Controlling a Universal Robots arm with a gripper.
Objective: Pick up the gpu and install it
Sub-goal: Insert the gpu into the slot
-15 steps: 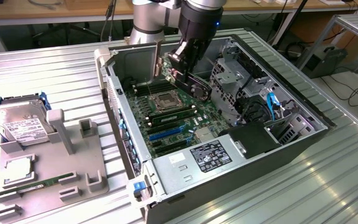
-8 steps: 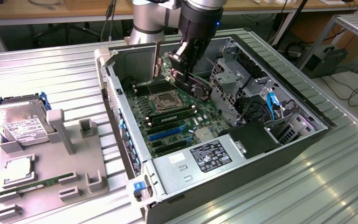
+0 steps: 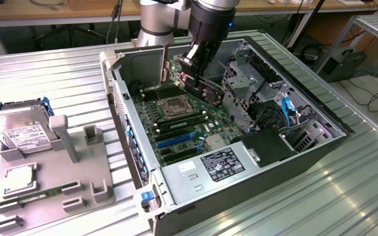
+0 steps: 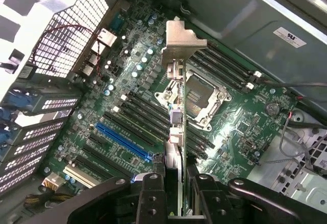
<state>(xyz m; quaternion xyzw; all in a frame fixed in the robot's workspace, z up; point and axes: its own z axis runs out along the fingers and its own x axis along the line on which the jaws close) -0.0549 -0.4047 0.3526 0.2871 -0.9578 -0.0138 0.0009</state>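
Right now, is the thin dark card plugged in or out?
Out: the gripper holds the silver-bracketed dark card above the green motherboard.

Open computer case [image 3: 128, 129] lies on its side on the ribbed metal table [image 3: 287, 206], green motherboard [image 3: 187, 129] bared. There's the CPU socket [image 3: 174, 105], and a blue slot [image 3: 175, 140] between it and the labelled power supply [image 3: 218, 164]. Over at the exterior view's left, a grey holder [image 3: 57, 172] carries a hard drive [image 3: 19, 132] in a blue frame, a processor chip [image 3: 19, 177] and a slim green RAM stick [image 3: 41, 194].

Silver-bracketed gpu [image 4: 176, 106], green motherboard [image 4: 245, 132]
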